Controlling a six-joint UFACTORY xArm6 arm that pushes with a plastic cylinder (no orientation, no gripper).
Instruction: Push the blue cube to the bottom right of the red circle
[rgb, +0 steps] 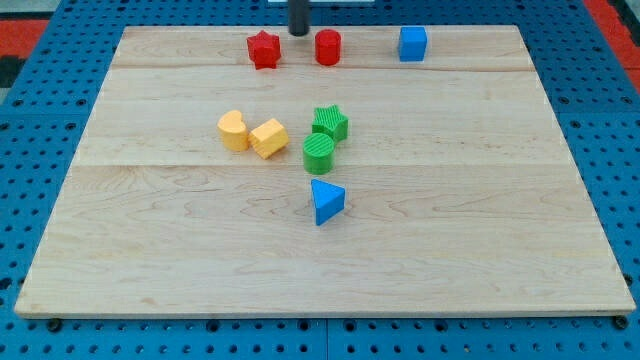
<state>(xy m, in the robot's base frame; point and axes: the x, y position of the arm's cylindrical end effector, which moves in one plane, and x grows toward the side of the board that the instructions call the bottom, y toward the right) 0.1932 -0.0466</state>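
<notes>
- Your blue cube (412, 44) sits at the view's top, right of the red circle (328, 47), well apart.
- My tip (298, 33) is a bare rod touching nothing, between the red star (263, 49) and circle.

Blue cube (412, 44): solid blue block, resting flat and upright near the board's top edge, toward the view's right. Red circle (328, 47): short red cylinder standing on its flat end, also near the top edge, well apart to the view's left of the blue cube and level with it.
</notes>
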